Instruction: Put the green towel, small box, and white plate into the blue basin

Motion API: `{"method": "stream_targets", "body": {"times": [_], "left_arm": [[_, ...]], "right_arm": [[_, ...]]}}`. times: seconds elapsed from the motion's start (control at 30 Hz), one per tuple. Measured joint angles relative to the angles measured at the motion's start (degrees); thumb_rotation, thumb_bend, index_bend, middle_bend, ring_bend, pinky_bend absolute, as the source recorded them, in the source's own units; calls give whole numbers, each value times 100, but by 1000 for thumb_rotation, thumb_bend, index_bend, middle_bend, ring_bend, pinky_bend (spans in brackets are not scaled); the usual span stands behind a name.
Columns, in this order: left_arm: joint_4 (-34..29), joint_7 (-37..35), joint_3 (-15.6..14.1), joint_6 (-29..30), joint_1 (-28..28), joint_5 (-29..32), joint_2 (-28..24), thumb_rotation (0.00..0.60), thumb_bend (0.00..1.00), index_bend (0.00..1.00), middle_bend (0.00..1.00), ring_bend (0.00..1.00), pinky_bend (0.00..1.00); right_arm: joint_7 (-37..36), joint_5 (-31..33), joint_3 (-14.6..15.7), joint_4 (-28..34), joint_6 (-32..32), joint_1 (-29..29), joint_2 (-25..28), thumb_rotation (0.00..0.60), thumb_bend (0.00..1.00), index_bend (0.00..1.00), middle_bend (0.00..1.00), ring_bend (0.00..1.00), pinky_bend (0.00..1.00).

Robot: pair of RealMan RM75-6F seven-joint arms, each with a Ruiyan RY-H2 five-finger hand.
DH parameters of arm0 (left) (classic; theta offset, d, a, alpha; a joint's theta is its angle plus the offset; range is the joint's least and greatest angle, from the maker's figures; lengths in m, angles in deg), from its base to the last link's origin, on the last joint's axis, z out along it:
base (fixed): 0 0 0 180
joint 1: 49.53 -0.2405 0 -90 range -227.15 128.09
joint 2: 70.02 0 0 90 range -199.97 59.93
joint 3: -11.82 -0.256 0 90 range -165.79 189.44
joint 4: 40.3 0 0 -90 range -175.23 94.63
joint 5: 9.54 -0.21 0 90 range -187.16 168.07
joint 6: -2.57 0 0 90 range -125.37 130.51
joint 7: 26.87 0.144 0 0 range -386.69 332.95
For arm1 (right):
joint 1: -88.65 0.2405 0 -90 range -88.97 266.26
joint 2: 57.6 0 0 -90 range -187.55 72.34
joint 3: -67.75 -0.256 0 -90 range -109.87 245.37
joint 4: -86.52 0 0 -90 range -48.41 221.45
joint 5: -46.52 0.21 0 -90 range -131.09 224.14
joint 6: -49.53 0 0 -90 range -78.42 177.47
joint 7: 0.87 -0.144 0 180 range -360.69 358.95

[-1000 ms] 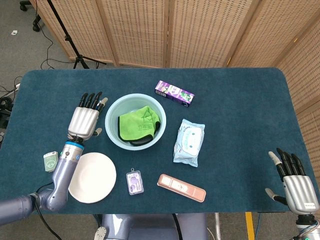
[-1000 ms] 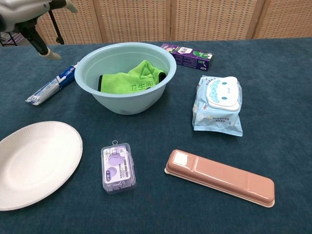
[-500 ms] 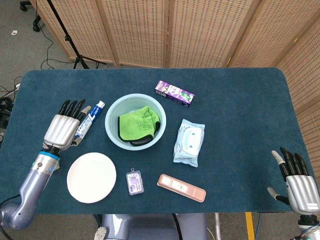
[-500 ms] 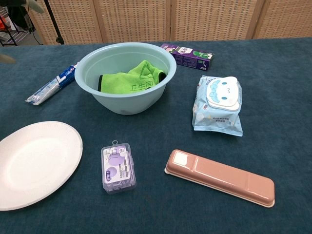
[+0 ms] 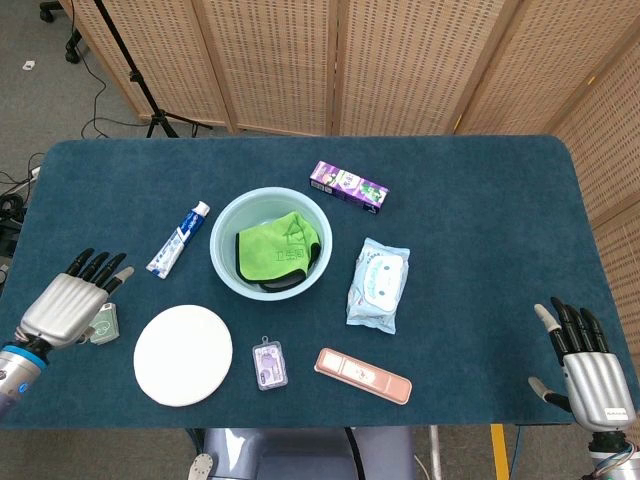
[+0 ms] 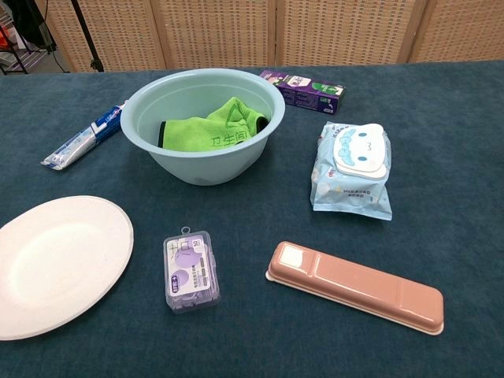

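The green towel (image 5: 278, 247) (image 6: 215, 131) lies inside the light blue basin (image 5: 222, 262) (image 6: 150, 150) at the table's middle. A small purple box (image 5: 269, 363) (image 6: 189, 270) sits in front of the basin, and the white plate (image 5: 183, 354) (image 6: 55, 262) lies to its left. My left hand (image 5: 66, 308) hovers at the table's left edge, fingers apart and holding nothing, well left of the plate. My right hand (image 5: 587, 371) stays at the near right corner, fingers apart and empty. Neither hand shows in the chest view.
A toothpaste tube (image 5: 179, 238) (image 6: 83, 137) lies left of the basin. A purple carton (image 5: 348, 184) (image 6: 304, 88) sits behind it. A wipes pack (image 5: 377, 284) (image 6: 350, 168) and a long pink case (image 5: 363, 374) (image 6: 355, 287) lie to the right. A small green box (image 5: 103, 325) is under my left hand.
My left hand has drawn back from beside the basin to the table's left edge, uncovering the toothpaste tube. The right hand has barely shifted.
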Motion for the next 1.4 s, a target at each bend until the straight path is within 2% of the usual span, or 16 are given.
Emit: {"method": "stream_targets", "body": {"times": [0.27, 0.77, 1.4], "left_arm": [[797, -501, -255, -133, -275, -296, -7, 600, 175, 0, 0, 0, 2], [2129, -1006, -394, -215, -611, -391, 708, 600, 177, 0, 0, 0, 2], [3086, -320, -259, -231, -670, -260, 2004, 600, 180, 0, 0, 0, 2]], "right_arm": [[-31, 56, -23, -27, -23, 8, -6, 600, 156, 61, 0, 0, 0], [-13, 64, -32, -32, -18, 8, -27, 600, 156, 61, 0, 0, 0], [-53, 106, -65, -60, 8, 0, -32, 600, 156, 61, 0, 0, 0]]}}
